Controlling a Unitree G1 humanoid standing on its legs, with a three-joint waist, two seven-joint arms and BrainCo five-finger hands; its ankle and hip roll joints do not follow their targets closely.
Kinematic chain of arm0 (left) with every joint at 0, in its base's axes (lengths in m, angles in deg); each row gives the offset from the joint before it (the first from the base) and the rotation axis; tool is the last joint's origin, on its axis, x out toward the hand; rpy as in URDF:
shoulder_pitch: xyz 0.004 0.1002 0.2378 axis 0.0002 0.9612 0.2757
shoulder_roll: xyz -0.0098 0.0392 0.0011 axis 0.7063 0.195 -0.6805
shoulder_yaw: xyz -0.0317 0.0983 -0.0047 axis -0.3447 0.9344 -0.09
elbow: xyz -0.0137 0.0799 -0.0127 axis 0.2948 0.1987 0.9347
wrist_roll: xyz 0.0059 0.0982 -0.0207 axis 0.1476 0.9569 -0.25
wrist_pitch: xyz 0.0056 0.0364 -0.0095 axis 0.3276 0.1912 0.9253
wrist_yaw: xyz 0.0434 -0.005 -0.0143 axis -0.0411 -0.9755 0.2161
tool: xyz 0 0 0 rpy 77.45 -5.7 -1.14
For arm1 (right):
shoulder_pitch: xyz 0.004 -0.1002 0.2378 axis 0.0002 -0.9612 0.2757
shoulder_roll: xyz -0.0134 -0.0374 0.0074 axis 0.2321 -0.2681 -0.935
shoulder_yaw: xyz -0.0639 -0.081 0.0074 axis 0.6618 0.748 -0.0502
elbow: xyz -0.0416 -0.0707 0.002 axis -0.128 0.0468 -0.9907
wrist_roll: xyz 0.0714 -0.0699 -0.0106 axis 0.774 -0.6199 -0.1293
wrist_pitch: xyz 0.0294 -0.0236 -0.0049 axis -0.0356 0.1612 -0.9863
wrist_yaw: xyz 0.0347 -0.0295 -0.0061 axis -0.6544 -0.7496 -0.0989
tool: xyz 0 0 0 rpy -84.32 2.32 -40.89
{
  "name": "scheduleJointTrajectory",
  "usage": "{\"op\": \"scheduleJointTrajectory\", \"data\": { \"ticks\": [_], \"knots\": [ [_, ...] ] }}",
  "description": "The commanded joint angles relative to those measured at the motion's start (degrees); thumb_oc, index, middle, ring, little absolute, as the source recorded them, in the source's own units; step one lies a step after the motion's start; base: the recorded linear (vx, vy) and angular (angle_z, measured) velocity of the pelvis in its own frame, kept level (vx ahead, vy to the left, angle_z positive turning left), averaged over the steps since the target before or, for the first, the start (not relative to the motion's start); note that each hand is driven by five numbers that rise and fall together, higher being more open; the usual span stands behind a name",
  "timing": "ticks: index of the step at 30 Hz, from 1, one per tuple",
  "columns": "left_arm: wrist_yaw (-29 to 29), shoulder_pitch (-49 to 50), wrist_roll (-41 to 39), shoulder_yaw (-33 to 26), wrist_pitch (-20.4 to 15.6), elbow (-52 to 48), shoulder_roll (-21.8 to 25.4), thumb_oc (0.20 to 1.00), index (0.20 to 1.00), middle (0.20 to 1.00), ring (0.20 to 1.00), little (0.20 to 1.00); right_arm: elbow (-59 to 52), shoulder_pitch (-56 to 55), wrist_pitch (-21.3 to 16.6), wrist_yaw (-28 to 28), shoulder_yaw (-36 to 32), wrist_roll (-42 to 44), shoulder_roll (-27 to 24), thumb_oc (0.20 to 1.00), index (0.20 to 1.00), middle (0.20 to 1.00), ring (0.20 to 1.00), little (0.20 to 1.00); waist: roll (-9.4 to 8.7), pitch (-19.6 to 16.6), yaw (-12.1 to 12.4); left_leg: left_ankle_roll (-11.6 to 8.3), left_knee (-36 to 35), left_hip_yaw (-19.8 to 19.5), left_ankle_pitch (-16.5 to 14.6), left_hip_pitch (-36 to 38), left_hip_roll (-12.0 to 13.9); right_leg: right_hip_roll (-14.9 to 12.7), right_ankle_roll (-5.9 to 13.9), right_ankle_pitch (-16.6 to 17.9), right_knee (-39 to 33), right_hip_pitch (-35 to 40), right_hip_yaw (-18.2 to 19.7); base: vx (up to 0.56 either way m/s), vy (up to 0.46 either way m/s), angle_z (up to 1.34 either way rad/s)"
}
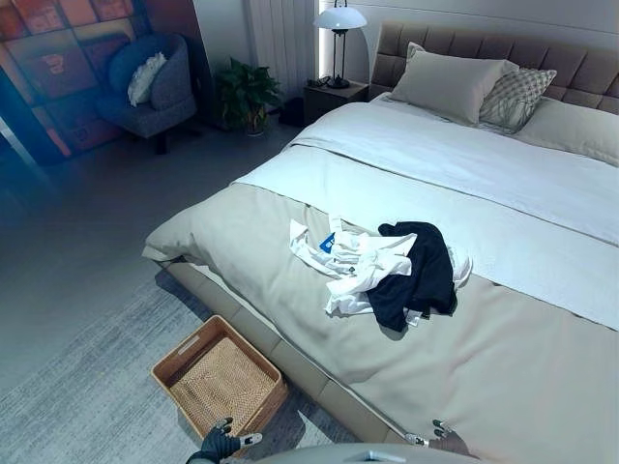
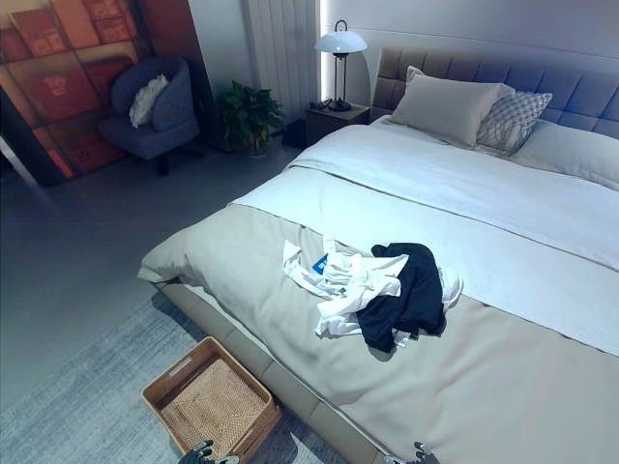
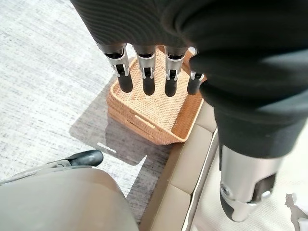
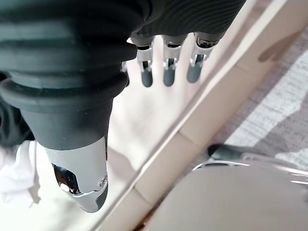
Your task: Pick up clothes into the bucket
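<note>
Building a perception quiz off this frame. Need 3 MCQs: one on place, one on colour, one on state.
1. Where is the pile of clothes?
A. in the basket
B. on the bed
C. on the armchair

2. Colours of the piled clothes?
A. red and yellow
B. white and dark
C. all green

3. State of the wicker basket?
A. empty, on the rug
B. full
C. tipped over on the bed

Key: 1 B, the heap lies on the bed cover. 2 B, white garments beside a dark one. 3 A, its woven floor is bare; the left hand hangs open over it.

Silver fingers point(image 3: 146, 72) with dark tips, a silver thumb point(image 4: 79, 185), dark ribbed covers on both wrists.
</note>
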Motion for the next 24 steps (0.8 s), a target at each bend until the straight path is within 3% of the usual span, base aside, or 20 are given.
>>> {"op": "scheduleJointTrajectory", "data": {
  "ticks": [1, 8, 14, 16, 21, 24],
  "knots": [
    [0.1, -3.3, -0.5, 2.1, -1.0, 0.5, -2.8, 1.000, 1.000, 1.000, 1.000, 1.000, -2.4, 6.6, -1.0, 1.7, 2.2, -3.2, -1.3, 1.000, 1.000, 1.000, 1.000, 1.000, -2.24, 2.3, -0.7, -1.19, 1.2, -0.7, -0.9, -1.9, 0.2, -5.5, 5.96, -0.6, 1.2, 1.3, -1.2, 0.00, 0.000, 0.00],
    [0.5, -3.6, -0.8, 2.5, -0.9, -2.5, -1.3, 1.000, 1.000, 1.000, 1.000, 1.000, -20.2, 13.4, -0.3, 1.6, 9.1, -13.7, -6.6, 1.000, 1.000, 1.000, 1.000, 1.000, -2.94, 4.1, 0.3, -1.01, 2.3, -1.0, -0.6, -4.8, 0.1, -5.8, 6.06, -0.5, 2.7, -1.5, -1.2, -0.02, 0.005, 0.01],
    [1.1, -5.3, -3.1, 3.4, -1.3, -3.9, -0.8, 1.000, 1.000, 1.000, 1.000, 1.000, -36.2, 24.4, -1.7, 0.2, 13.4, -16.0, -10.9, 1.000, 1.000, 1.000, 1.000, 1.000, -3.72, 6.9, 1.5, -0.68, 5.6, -1.4, -0.8, -9.8, -0.6, -6.6, 6.22, 0.1, 3.7, -5.0, -0.9, -0.05, 0.024, 0.00],
    [1.1, -5.3, -3.1, 3.5, -1.3, -3.9, -0.8, 1.000, 1.000, 1.000, 1.000, 1.000, -36.2, 24.4, -1.7, 0.2, 13.4, -16.0, -10.9, 1.000, 1.000, 1.000, 1.000, 1.000, -3.69, 6.9, 1.5, -0.67, 5.7, -1.4, -0.9, -10.0, -0.6, -6.6, 6.22, 0.1, 3.7, -5.1, -0.9, -0.03, 0.010, -0.01],
    [3.4, -8.4, -4.3, 4.6, -2.6, -4.1, -0.9, 1.000, 1.000, 1.000, 1.000, 1.000, -44.4, 34.8, -4.2, 9.3, 9.6, -20.7, -15.6, 1.000, 1.000, 1.000, 1.000, 1.000, -3.45, 9.9, 2.6, -0.13, 8.9, -1.7, -1.5, -14.8, -1.6, -7.5, 6.39, 0.4, 5.1, -8.9, -0.5, -0.06, 0.038, 0.03],
    [5.4, -10.0, -4.0, 5.7, -3.7, -4.3, -0.5, 1.000, 1.000, 1.000, 1.000, 1.000, -43.2, 39.2, -4.2, 19.8, 6.9, -28.2, -16.9, 1.000, 1.000, 1.000, 1.000, 1.000, -2.89, 11.0, 3.2, 0.19, 9.2, -2.1, -1.4, -16.6, -1.9, -7.8, 6.42, 0.3, 6.3, -10.9, -0.4, -0.05, 0.031, 0.00]
  ]
}}
